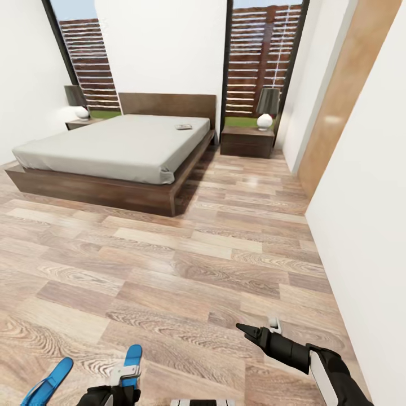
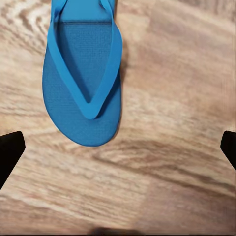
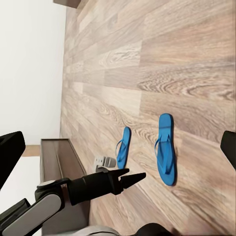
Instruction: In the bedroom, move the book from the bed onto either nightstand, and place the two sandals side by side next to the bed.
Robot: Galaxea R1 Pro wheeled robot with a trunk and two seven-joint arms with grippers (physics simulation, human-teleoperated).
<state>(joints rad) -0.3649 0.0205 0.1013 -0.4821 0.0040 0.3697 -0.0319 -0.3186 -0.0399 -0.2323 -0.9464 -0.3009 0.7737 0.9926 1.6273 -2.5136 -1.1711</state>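
Two blue sandals lie on the wood floor close to me, one (image 1: 47, 382) at the lower left and the other (image 1: 133, 358) just beyond my left gripper (image 1: 124, 376). In the left wrist view that sandal (image 2: 81, 73) lies flat on the floor ahead of the open left gripper (image 2: 118, 150). The right wrist view has both sandals (image 3: 166, 147) (image 3: 124, 147) apart on the floor. My right gripper (image 1: 260, 328) hangs open and empty over bare floor. The book (image 1: 183, 127) lies on the bed (image 1: 118, 148) near the headboard. One nightstand (image 1: 246, 141) stands right of the bed, another (image 1: 84, 122) left.
Each nightstand carries a lamp (image 1: 266, 109) (image 1: 78, 100). A white wall (image 1: 366, 214) runs close along my right side. A dark-brown piece of furniture (image 3: 59, 167) stands near my base in the right wrist view. Wide wood floor (image 1: 214, 254) lies between me and the bed.
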